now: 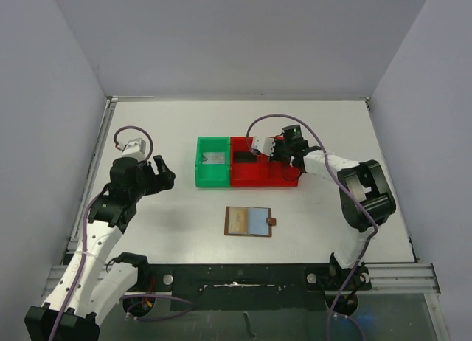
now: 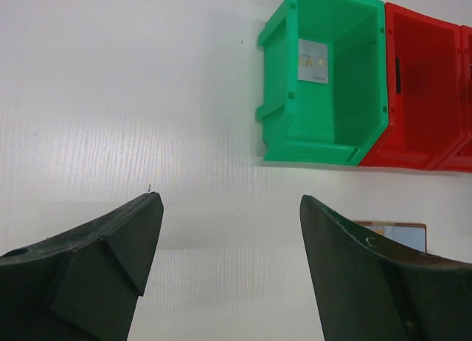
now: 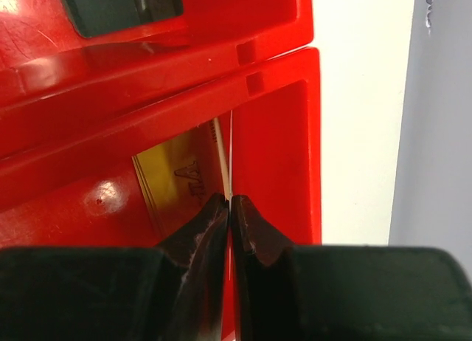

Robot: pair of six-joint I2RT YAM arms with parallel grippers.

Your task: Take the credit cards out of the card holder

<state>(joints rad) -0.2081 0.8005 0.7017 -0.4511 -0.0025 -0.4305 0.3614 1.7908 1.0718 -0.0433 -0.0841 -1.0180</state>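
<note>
The card holder [image 1: 248,221] lies open and flat on the table, brown-rimmed with a tan and a pale blue inside; one corner [image 2: 398,234] peeks past my left finger. A gold credit card [image 3: 177,182] hangs on edge inside the right compartment of the red bin [image 3: 273,149], and my right gripper [image 3: 229,201] is shut on another thin card beside it. From above, that gripper [image 1: 284,153] sits over the red bin [image 1: 262,180]. A pale credit card [image 2: 313,61] lies in the green bin [image 2: 324,134]. My left gripper [image 2: 230,208] stands open over bare table, left of the bins [image 1: 164,171].
The green bin [image 1: 214,180] and the red bin stand joined side by side at mid-table. A dark flat object [image 3: 118,5] lies in the red bin's left compartment. Grey walls enclose the table on three sides.
</note>
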